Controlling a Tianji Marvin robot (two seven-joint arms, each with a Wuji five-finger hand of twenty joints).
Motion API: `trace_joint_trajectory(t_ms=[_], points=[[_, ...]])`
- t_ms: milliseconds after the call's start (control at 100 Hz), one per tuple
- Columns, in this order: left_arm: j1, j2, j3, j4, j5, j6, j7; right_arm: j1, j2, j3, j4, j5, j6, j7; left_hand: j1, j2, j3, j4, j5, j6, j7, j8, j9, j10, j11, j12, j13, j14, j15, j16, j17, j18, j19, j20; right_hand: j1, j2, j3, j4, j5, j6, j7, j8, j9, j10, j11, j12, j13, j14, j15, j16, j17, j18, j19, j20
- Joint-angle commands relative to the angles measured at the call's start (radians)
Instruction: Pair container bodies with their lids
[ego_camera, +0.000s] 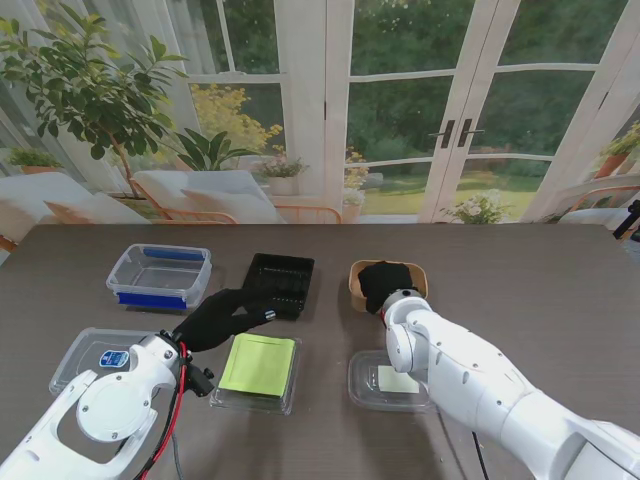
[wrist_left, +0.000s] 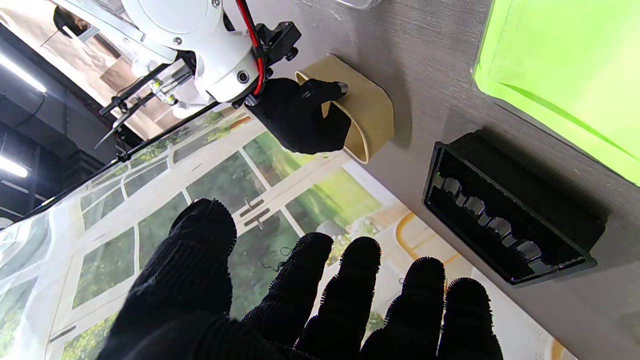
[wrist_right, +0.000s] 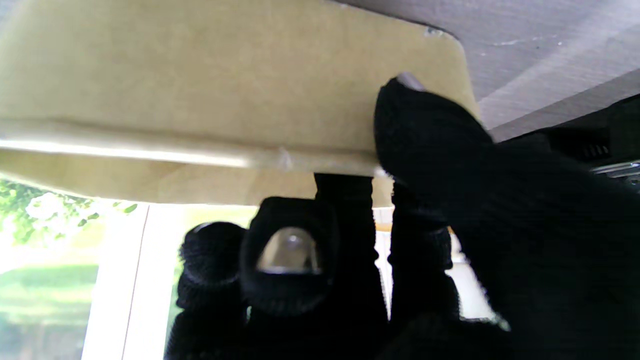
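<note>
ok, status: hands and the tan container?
Right robot hand shut on tan container. Left robot hand open, beside black tray. Nothing in the way.

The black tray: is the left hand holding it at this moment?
No, the left hand hovers open with its fingers spread, apart from the black tray resting on the table.

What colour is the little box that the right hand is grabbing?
Tan, like kraft paper; the left wrist view shows it best.
</note>
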Motion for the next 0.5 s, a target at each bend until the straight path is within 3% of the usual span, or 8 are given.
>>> trace_joint_trajectory(t_ms=[0, 140, 490], points=[[0.002, 0.0, 0.001, -0.004, -0.005, 0.005, -0.023, 0.005, -0.001, -0.006, -0.003, -0.008, -0.008, 0.02, 0.007, 0.035, -0.025, 0.02, 0.006, -0.002, -0.01, -0.004, -0.006, 0.001, -0.007, -0.005, -0.011, -0.002, -0.013, -0.005, -0.01, -0.009, -0.03, 0.016, 0.051, -0.058, 0.087, -0.017, 0.037, -0.03, 0.035, -0.011, 0.058, -0.008, 0.006, 0.021, 0.036, -0.003, 0.044, 0.019, 0.607, -0.026, 0.111, 0.037], [0.003, 0.0, 0.0, -0.005, -0.008, 0.008, -0.027, 0.008, 0.004, -0.01, -0.007, -0.009, -0.014, 0.039, 0.008, 0.039, -0.029, 0.02, 0.006, -0.002, -0.01, -0.004, -0.007, 0.001, -0.008, -0.005, -0.009, -0.002, -0.013, -0.005, -0.01, -0.008, -0.03, 0.017, 0.056, -0.059, 0.096, -0.016, 0.052, -0.033, 0.043, -0.006, 0.071, -0.003, 0.004, 0.038, 0.036, -0.008, 0.067, 0.039, 0.608, -0.031, 0.12, 0.046], [0.006, 0.0, -0.001, -0.009, -0.012, 0.014, -0.029, 0.0, 0.011, 0.002, -0.023, -0.005, -0.026, 0.056, 0.012, 0.048, -0.04, 0.02, 0.007, -0.002, -0.01, -0.003, -0.008, 0.004, -0.008, -0.006, -0.009, 0.001, -0.015, -0.005, -0.01, -0.008, -0.03, 0.018, 0.054, 0.043, 0.143, 0.008, -0.035, -0.042, 0.165, 0.034, 0.021, 0.018, 0.053, 0.138, 0.035, -0.041, 0.123, 0.136, 0.608, -0.02, 0.121, 0.063]])
